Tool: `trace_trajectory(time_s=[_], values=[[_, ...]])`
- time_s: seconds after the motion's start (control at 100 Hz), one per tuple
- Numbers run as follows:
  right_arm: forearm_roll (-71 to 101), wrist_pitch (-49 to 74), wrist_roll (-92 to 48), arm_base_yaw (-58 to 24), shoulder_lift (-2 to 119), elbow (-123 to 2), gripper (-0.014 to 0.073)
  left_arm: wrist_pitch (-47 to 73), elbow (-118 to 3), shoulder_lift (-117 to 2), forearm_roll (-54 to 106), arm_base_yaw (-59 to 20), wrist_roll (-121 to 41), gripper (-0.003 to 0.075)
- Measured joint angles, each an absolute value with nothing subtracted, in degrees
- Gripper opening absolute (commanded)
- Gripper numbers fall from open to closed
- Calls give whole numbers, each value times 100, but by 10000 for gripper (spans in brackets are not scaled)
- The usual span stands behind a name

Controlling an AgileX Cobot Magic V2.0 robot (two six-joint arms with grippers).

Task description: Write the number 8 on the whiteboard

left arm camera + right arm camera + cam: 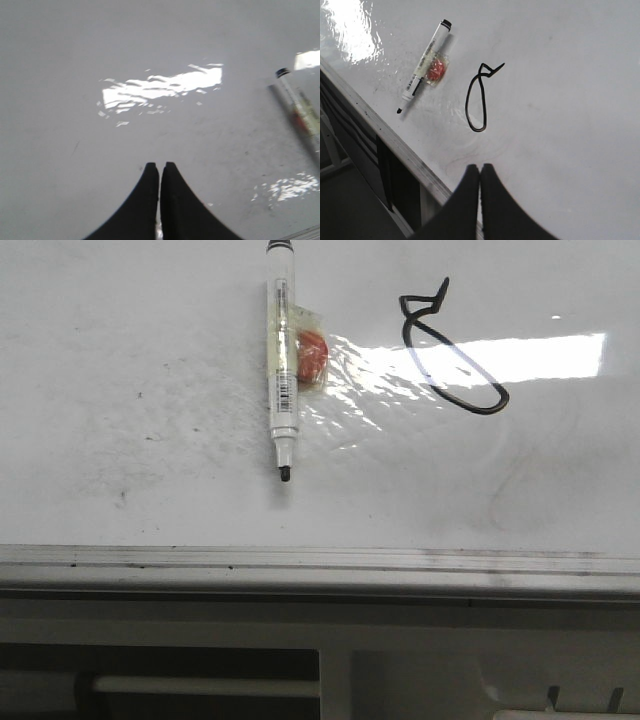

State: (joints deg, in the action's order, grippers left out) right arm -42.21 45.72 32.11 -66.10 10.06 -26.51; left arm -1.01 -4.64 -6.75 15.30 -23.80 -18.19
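The number 8 [452, 350] is a thin black slanted figure with a small upper loop, a long lower loop and a short tail, drawn on the whiteboard [120, 370]. It also shows in the right wrist view [478, 100]. A white marker pen [281, 370] lies uncapped on the board to the left of the 8, tip toward the front edge, with a red-orange tag taped to it. My left gripper [159, 166] is shut and empty above bare board. My right gripper [480, 167] is shut and empty near the board's front edge. Neither gripper shows in the front view.
The silver edge rail [320, 560] runs along the board's front. Grey smudges and black specks mark the board left of the pen. A glare patch [520, 358] lies across the 8's lower loop. The pen [300, 110] sits at the side of the left wrist view.
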Motion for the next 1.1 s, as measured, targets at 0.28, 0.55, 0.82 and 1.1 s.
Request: trace_trajectory(time_s=[0.28, 0.55, 0.82, 1.1], values=[[-4221, 4563, 3211, -6610, 1006, -2651, -43, 738, -46, 27, 142, -1379, 0, -20], [-4221, 4563, 3211, -6610, 1006, -2651, -43, 1883, -46, 27, 106, -1358, 66, -20], [-4221, 4563, 3214, -6610, 1006, -2651, -43, 1884, -46, 27, 106, -1358, 66, -20], [-4221, 4563, 3214, -6610, 1006, -2651, -43, 1884, -46, 27, 106, -1358, 71, -20]])
